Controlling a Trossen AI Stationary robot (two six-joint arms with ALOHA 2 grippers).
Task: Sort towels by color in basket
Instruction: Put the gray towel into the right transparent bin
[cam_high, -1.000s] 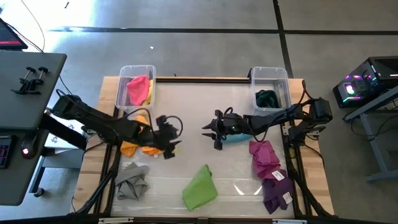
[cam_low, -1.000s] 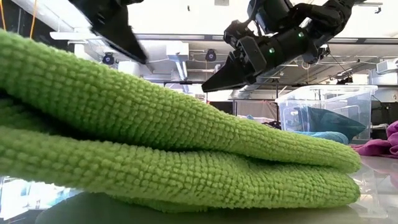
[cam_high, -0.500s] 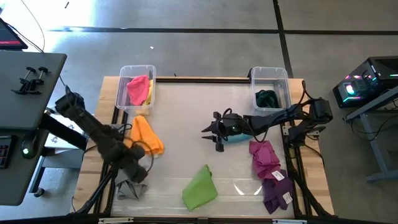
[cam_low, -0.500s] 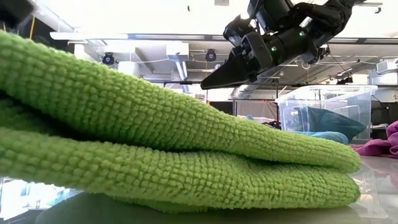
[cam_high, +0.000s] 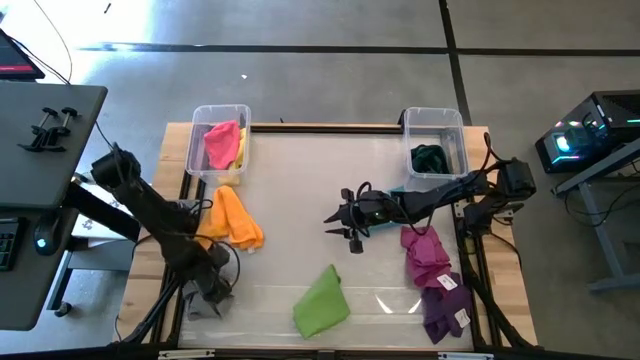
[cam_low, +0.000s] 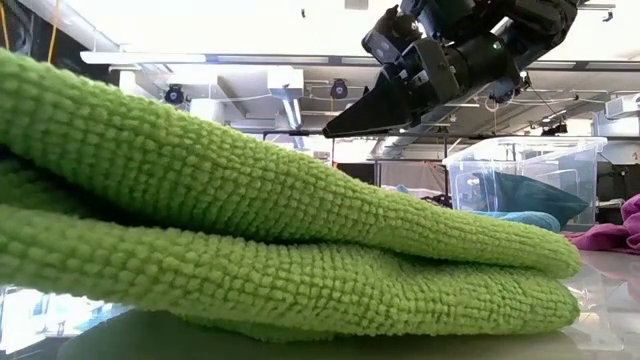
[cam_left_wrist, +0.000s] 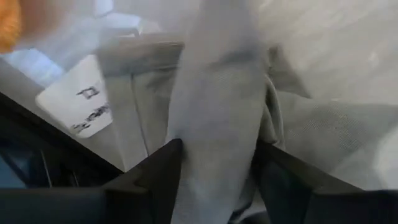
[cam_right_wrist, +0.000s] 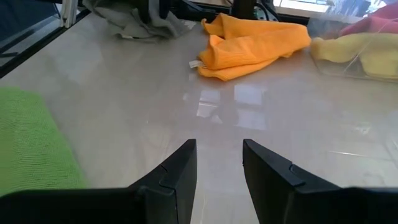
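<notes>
Grey microfibre is the material under grasp: the grey towel (cam_high: 205, 300) lies at the tabletop's (cam_high: 300, 190) near-left corner, and the left hand (cam_high: 211, 290) is set down over it. In the left wrist view a ridge of this grey towel (cam_left_wrist: 214, 124) runs between the two dark fingers (cam_left_wrist: 149, 180), which stand on either side of the fold and move in on it; the hand is still closing on the cloth. The ridge is probably gathered so that the thin cloth gives the fingers something to pinch.

All positions below refer to the grey towel.
- Orange towel (cam_high: 232, 218): just beyond it, toward the left bin.
- Left bin (cam_high: 197, 115): farther back, at the far-left corner, holding a pink towel (cam_high: 220, 145) and a yellow towel (cam_high: 240, 148). Warm colours appear to be collected here.
- Lime green towel (cam_high: 322, 300): beside it to the right, along the near edge.
- Magenta towel (cam_high: 424, 254) and purple towel (cam_high: 443, 305): well apart, at the right side.
- Right bin (cam_high: 458, 125): at the opposite far corner, holding a dark green towel (cam_high: 430, 158).

Left arm pose: extended from its base and bent steeply downward, wrist over the cloth.

Right arm pose: stretched horizontally from the right edge toward mid-table. The right hand (cam_high: 345, 213) hangs clear of the surface, fingers (cam_right_wrist: 174, 180) parted and holding nothing.
</notes>
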